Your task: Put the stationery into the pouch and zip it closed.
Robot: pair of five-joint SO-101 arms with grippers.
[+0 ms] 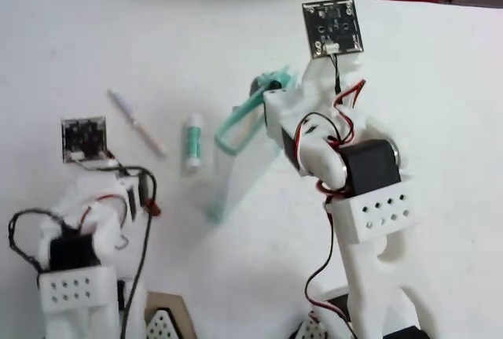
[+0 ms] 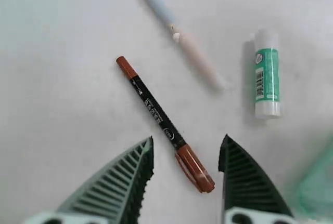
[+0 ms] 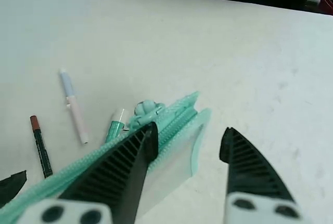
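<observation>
White arms [image 1: 381, 213], ribbed dark-green fingers [image 2: 125, 182] (red, black cables [image 1: 147, 229]).

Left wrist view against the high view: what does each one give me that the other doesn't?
Left wrist view: the brown-capped marker in full, one end between the left gripper's open fingers. High view: the right arm and most of the teal pouch, one end under that arm. Shared: the pastel pen and the glue stick, lying apart.

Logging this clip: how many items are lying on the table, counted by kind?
pens: 2 (pastel pen, brown-capped marker)
glue stick: 1
pouch: 1
Total: 4
</observation>
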